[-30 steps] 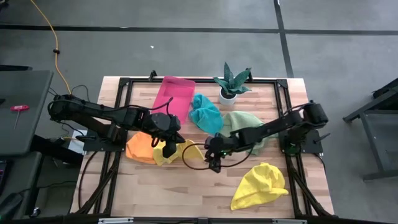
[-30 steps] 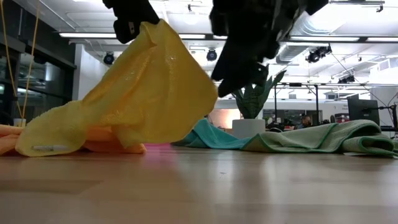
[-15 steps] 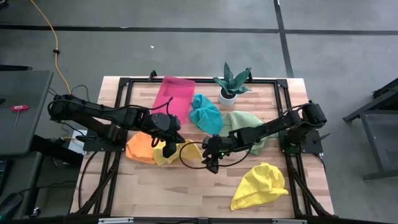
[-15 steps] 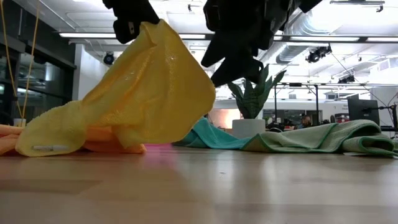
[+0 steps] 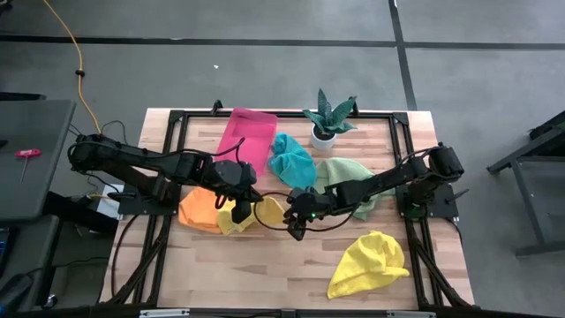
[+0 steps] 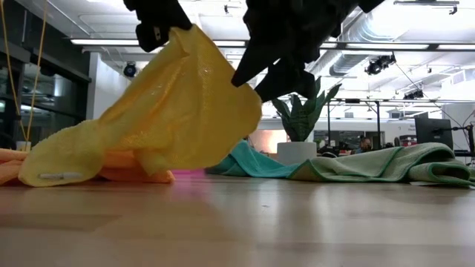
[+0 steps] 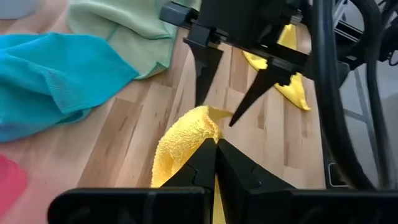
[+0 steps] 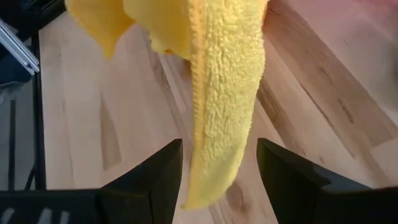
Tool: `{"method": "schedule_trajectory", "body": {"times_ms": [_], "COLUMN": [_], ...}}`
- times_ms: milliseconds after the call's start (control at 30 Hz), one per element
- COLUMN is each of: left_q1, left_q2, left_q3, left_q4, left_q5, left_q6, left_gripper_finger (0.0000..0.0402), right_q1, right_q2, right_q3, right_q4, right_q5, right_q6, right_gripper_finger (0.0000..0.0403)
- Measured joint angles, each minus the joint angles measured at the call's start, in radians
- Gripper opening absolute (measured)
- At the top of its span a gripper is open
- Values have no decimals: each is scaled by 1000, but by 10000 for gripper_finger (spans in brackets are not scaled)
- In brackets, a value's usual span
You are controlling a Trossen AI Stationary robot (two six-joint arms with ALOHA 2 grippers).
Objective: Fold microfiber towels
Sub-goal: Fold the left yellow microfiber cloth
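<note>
Left gripper (image 5: 240, 210) clamped on yellow towel (image 5: 261, 213), lifted beside orange towel (image 5: 199, 209). Right gripper (image 8: 217, 171) apart, fingers straddling its hanging edge.

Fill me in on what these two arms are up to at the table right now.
The left gripper is shut on a corner of a yellow towel, holding it lifted off the wooden table while the rest drapes down. The right gripper has its fingers open on either side of the towel's hanging edge, not yet closed on it. The orange towel, teal towel, light green towel and second yellow towel lie unfolded.
</note>
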Motion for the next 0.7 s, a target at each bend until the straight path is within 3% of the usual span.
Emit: {"method": "schedule_trajectory", "body": {"times_ms": [400,533,700], "left_q1": [0,0,0], "left_q2": [0,0,0], "left_q3": [0,0,0], "left_q4": [49,49,50], "left_q5": [-17,-17,-16], "left_q6": [0,0,-15], "left_gripper_finger": [0,0,0], "right_q1": [0,0,0], "right_q2": [17,17,8], "right_q3": [0,0,-1], "right_q4": [-51,-79,-136], "right_q5": [37,37,17], "right_q6": [105,105,100], "right_gripper_finger": [184,133,20]}}
